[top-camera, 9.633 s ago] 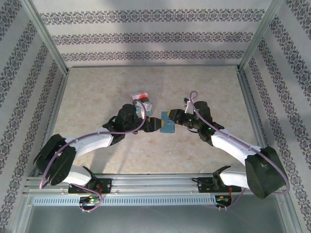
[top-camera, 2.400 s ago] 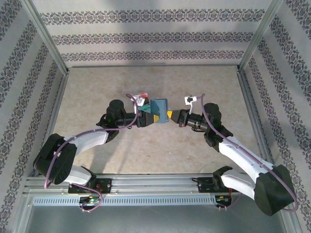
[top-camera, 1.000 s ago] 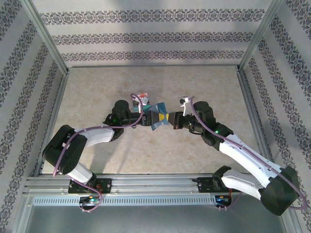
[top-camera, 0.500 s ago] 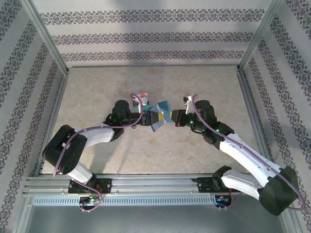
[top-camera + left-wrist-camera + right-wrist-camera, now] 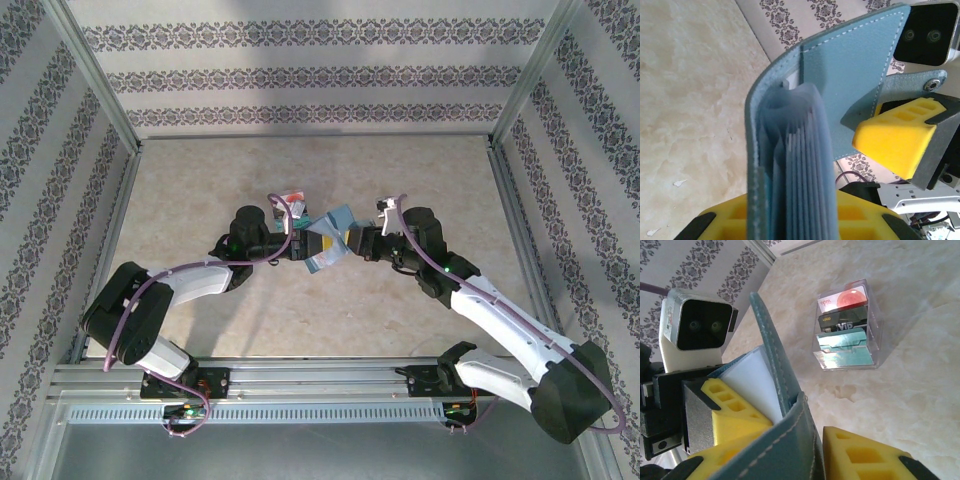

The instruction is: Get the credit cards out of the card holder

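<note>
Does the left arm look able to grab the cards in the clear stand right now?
Probably not: its jaws are shut on the holder, so they're occupied, though the stand sits close by.

My slate-blue card holder (image 5: 338, 220) is open mid-frame, sleeves fanned; credit cards (image 5: 846, 325) (red, black, teal) lie overlapped, upper right of my right wrist view.

Top external: we look steeply down from above and behind arm bases, far off, whole table (image 5: 200, 200) in frame. Wrist views: very close, facing each other across card holder (image 5: 850, 75). From left we see right wrist camera (image 5: 927, 32); from right, left wrist camera (image 5: 700, 325).
</note>
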Motion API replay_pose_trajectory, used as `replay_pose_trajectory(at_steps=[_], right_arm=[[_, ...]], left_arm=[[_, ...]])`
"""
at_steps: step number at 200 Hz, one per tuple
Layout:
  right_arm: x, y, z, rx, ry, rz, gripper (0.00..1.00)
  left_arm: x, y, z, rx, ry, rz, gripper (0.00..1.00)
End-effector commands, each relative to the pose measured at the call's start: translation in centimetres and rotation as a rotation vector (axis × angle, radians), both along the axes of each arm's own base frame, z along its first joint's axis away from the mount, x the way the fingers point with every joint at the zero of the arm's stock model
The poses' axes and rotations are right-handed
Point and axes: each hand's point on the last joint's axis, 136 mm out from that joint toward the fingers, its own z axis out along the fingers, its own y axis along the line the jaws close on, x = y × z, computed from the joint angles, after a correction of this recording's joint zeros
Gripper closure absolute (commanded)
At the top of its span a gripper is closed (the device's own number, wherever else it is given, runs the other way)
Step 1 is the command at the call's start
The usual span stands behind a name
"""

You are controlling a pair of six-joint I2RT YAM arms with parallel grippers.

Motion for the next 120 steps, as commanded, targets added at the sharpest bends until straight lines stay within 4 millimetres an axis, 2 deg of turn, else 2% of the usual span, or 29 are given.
replay_pose_trajectory(at_steps=[1, 16, 40, 50, 68, 78, 102, 120], right_arm=[[-0.5, 0.8, 0.4, 0.011, -0.045, 0.066, 0.64], [-0.7, 1.0, 0.4, 0.005, -0.053, 0.088, 0.59], [-0.7, 1.2, -0.3, -0.009, -0.040, 0.097, 0.60], [-0.7, 1.3, -0.6, -0.013, -0.036, 0.099, 0.66], [-0.3, 1.1, -0.8, -0.017, -0.025, 0.069, 0.91], [0.1, 0.7, -1.0, -0.024, -0.019, 0.034, 1.00], [1.3, -1.0, -1.9, -0.026, 0.019, -0.070, 1.00], [1.6, -1.6, -2.4, -0.005, 0.047, -0.101, 1.00]], left_arm=[[-0.8, -0.5, 3.2, -0.053, -0.083, -0.048, 0.81], [-0.9, -0.5, 3.4, -0.061, -0.087, -0.051, 0.81], [-1.1, -0.6, 3.9, -0.081, -0.089, -0.066, 0.80], [-1.3, -0.6, 4.0, -0.090, -0.089, -0.074, 0.77], [-1.4, -0.7, 4.0, -0.099, -0.081, -0.080, 0.68], [-1.5, -0.6, 3.8, -0.104, -0.075, -0.084, 0.63], [-1.8, -0.4, 3.4, -0.117, -0.055, -0.092, 0.57], [-1.9, -0.3, 3.3, -0.121, -0.052, -0.092, 0.53]])
